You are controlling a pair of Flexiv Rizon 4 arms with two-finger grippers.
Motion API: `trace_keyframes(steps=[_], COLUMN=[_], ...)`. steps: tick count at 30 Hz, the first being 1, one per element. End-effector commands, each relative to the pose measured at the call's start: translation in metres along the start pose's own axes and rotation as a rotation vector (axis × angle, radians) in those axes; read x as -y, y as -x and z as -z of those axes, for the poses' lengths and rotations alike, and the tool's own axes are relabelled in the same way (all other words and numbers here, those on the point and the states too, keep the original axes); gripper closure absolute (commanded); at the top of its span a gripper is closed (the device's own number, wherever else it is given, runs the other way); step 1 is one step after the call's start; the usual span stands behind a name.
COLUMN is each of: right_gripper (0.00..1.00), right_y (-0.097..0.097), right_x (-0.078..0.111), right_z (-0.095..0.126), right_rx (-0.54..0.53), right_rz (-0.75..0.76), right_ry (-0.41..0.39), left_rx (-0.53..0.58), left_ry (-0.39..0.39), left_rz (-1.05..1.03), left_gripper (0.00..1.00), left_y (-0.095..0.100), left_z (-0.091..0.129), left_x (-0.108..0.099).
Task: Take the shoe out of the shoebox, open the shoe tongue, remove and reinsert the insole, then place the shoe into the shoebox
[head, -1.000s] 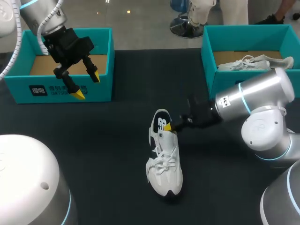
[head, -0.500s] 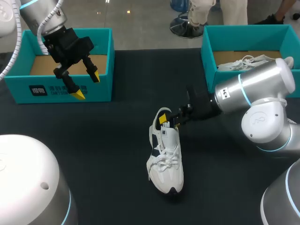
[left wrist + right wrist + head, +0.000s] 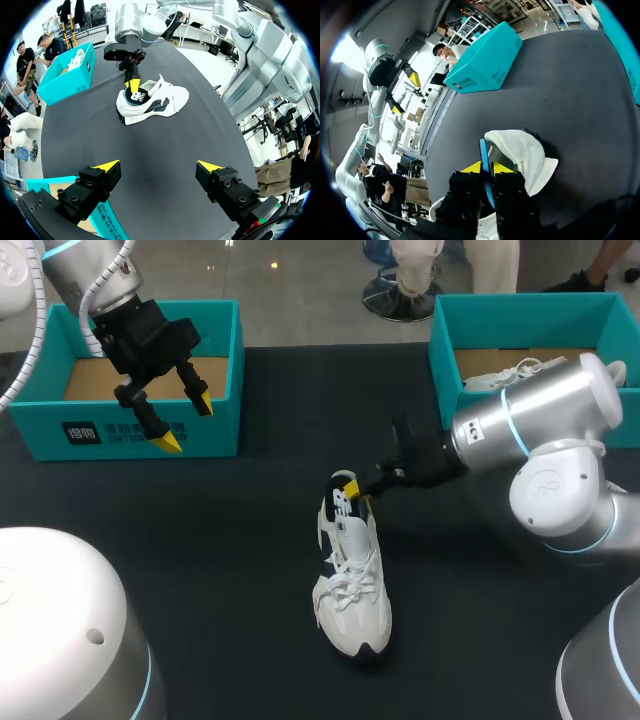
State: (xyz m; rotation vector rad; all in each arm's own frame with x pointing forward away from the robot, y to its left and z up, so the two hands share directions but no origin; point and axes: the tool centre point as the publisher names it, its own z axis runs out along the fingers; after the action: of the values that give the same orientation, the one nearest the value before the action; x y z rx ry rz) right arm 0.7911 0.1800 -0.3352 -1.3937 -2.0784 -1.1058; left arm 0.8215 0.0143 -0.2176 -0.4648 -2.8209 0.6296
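A white shoe point(image 3: 352, 592) with a dark side patch lies mid-table, toe toward me. My right gripper point(image 3: 349, 486) is at its heel opening. In the right wrist view the right gripper point(image 3: 486, 168) is shut on a thin blue strip point(image 3: 483, 148), seemingly the insole's edge, beside the white heel collar point(image 3: 520, 150). My left gripper point(image 3: 182, 422) hangs open and empty above the front wall of the left teal shoebox point(image 3: 220, 370). From the left wrist view the left gripper point(image 3: 159, 166) looks across bare table at the shoe point(image 3: 155, 100).
A second teal shoebox point(image 3: 445, 360) stands at the back right with another white shoe point(image 3: 520, 375) inside. The right arm's silver body point(image 3: 540, 440) lies low in front of that box. The table is dark cloth.
The right gripper opened, rose slightly toward the heel end and shut again on the blue strip. The shoe's heel shifted a little. The left arm has not moved.
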Motion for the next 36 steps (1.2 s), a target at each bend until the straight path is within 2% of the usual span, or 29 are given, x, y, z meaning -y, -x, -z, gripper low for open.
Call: trace_keyframes(steps=[1, 14, 21, 23, 30, 31, 34, 36], right_gripper=[1.0, 1.0, 1.0, 0.87, 0.68, 0.62, 0.55, 0.54], right_y=[-0.002, 0.004, 0.003, 0.0, -0.009, -0.012, -0.016, -0.019], right_x=[0.004, 0.029, 0.032, 0.029, 0.019, 0.017, 0.013, 0.01], right_z=[0.001, -0.02, -0.02, -0.016, -0.008, -0.008, -0.006, -0.004], right_rx=[0.015, -0.021, -0.017, -0.012, 0.009, 0.012, 0.023, 0.03], right_rz=[-0.006, -0.052, -0.061, -0.054, -0.019, -0.015, 0.0, 0.009], right_ry=[0.0, -0.029, -0.033, -0.031, -0.025, -0.025, -0.026, -0.025], left_rx=[-0.001, -0.001, -0.001, -0.001, -0.001, -0.001, -0.001, -0.001], left_ry=[0.002, 0.002, 0.002, 0.002, 0.002, 0.002, 0.002, 0.002], left_rz=[0.0, 0.0, 0.0, 0.0, 0.0, 0.0, 0.0, 0.0], left_gripper=[0.0, 0.0, 0.0, 0.0, 0.0, 0.0, 0.0, 0.0], left_y=[0.0, 0.0, 0.0, 0.0, 0.0, 0.0, 0.0, 0.0], left_z=[0.001, 0.001, 0.001, 0.001, 0.001, 0.001, 0.001, 0.001], left_x=[0.0, 0.0, 0.0, 0.0, 0.0, 0.0, 0.0, 0.0])
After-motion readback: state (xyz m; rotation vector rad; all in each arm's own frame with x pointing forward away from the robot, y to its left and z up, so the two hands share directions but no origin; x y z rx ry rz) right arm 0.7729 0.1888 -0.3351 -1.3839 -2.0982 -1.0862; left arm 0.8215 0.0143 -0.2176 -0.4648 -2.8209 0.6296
